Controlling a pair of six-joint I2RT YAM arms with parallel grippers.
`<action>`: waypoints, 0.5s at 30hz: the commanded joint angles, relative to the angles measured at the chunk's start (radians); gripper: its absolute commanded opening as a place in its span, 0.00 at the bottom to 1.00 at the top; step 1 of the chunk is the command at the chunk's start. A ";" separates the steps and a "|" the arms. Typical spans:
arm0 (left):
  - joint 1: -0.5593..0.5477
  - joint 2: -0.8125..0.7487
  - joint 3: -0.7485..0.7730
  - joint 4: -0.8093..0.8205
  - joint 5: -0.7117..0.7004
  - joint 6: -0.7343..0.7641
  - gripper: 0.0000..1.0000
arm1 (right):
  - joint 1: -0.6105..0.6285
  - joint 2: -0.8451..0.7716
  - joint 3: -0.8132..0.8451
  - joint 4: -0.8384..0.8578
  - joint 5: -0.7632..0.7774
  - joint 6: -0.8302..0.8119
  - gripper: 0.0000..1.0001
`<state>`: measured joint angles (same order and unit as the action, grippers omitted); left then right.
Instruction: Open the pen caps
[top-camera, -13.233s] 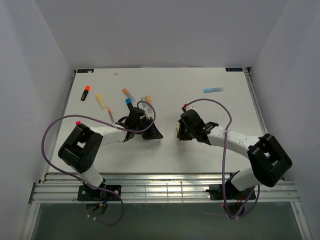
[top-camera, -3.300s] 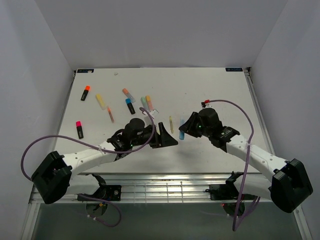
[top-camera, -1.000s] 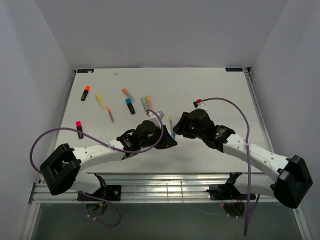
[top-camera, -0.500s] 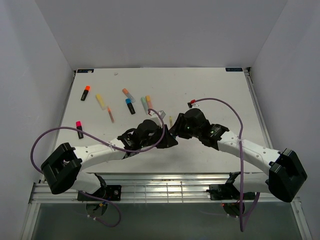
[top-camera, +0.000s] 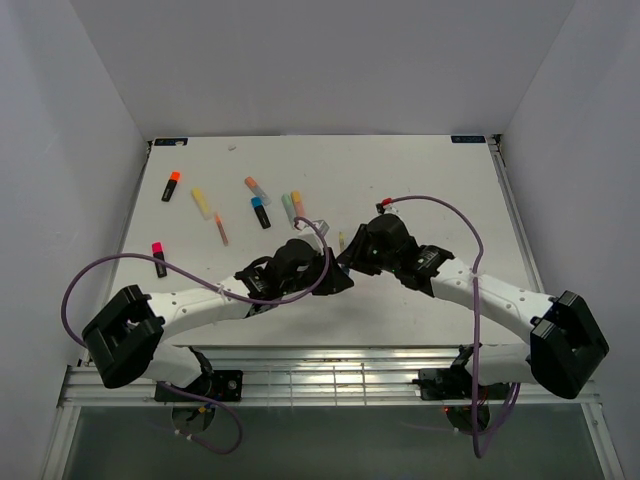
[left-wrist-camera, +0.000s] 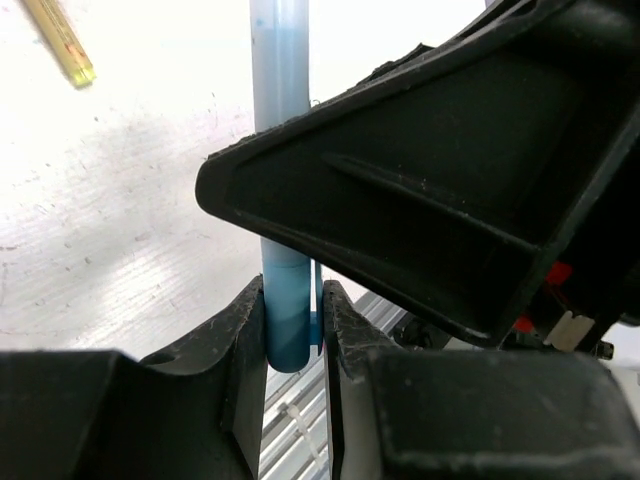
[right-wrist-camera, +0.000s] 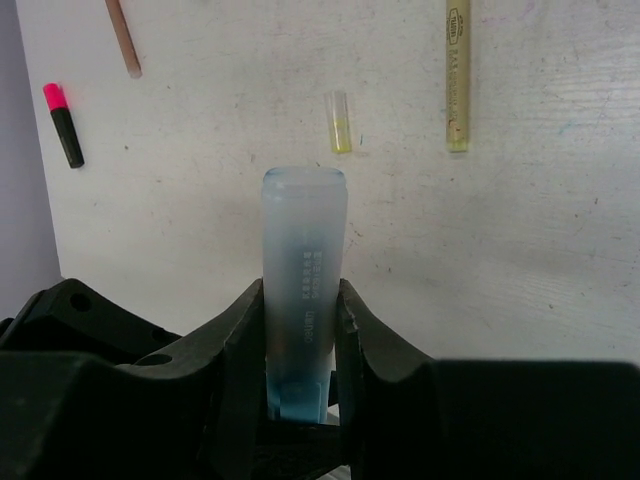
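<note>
My two grippers meet over the middle of the white table (top-camera: 420, 190), both on one pale blue translucent plastic highlighter (right-wrist-camera: 304, 215). My left gripper (left-wrist-camera: 292, 305) is narrowed onto its deeper blue end (left-wrist-camera: 285, 335), fingers pressed to both sides. That end may be the cap, though the close view is too tight to be sure. My right gripper (right-wrist-camera: 300, 310) pinches the paler length of it just beside, fingers against both flanks. On the table beyond lie a thin yellow pen (right-wrist-camera: 458, 75), a short clear-yellow cap (right-wrist-camera: 340, 122) and a black marker with a pink cap (right-wrist-camera: 66, 125), all well apart from my grip.
</note>
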<state>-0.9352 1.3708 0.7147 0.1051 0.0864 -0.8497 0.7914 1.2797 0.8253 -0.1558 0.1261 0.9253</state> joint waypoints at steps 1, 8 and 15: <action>-0.010 -0.065 0.003 -0.025 0.018 0.031 0.00 | -0.066 0.018 0.075 0.033 0.113 -0.017 0.08; -0.013 -0.144 -0.058 -0.021 0.022 0.014 0.00 | -0.262 0.110 0.199 0.038 0.055 -0.060 0.08; -0.020 -0.193 -0.096 -0.024 0.017 0.011 0.00 | -0.362 0.257 0.463 0.003 -0.002 -0.155 0.08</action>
<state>-0.9543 1.2221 0.6334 0.1040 0.0948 -0.8444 0.4213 1.5116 1.1561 -0.1619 0.1211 0.8436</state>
